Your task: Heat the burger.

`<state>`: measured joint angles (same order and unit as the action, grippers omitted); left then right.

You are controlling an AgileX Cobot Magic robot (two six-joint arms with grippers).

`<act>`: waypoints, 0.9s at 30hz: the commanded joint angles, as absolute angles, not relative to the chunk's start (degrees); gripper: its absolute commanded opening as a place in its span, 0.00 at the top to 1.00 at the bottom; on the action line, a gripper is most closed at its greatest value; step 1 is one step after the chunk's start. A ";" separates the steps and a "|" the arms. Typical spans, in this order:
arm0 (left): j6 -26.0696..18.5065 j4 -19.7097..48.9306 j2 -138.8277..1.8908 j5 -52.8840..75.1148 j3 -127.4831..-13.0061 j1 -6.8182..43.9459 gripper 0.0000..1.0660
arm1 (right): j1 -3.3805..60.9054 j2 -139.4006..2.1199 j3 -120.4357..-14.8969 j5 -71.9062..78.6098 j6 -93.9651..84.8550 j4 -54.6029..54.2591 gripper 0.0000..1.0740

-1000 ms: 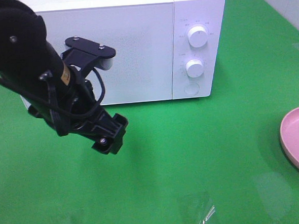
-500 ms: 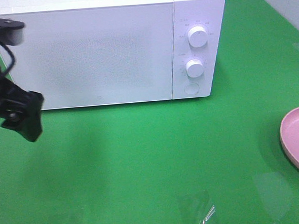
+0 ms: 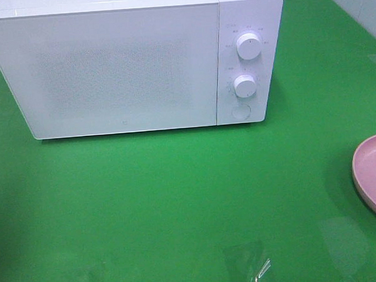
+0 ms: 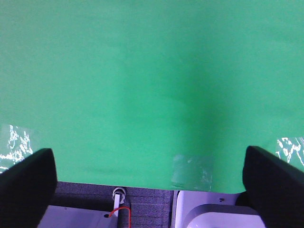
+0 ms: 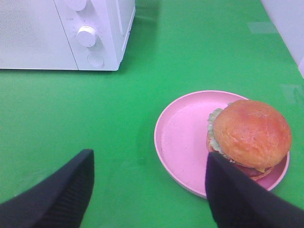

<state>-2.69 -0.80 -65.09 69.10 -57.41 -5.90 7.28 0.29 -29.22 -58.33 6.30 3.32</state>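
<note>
One burger (image 5: 251, 134) on pink plate (image 5: 183, 142), microwave (image 3: 120, 68) apparently shut

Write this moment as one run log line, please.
microwave: door shut | burger: on pink plate | left gripper: open | right gripper: open

No words or numbers can be read. The white microwave (image 3: 132, 61) has tiny gray marks around its 2 knobs (image 3: 248, 46), but they are too small and blurry to make out. There is also a tiny faint mark low on its door.
</note>
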 commanded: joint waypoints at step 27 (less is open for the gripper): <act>-3.55 0.69 -15.13 59.53 -28.65 -7.16 0.07 | 6.99 1.66 -29.16 -57.52 6.82 3.55 0.38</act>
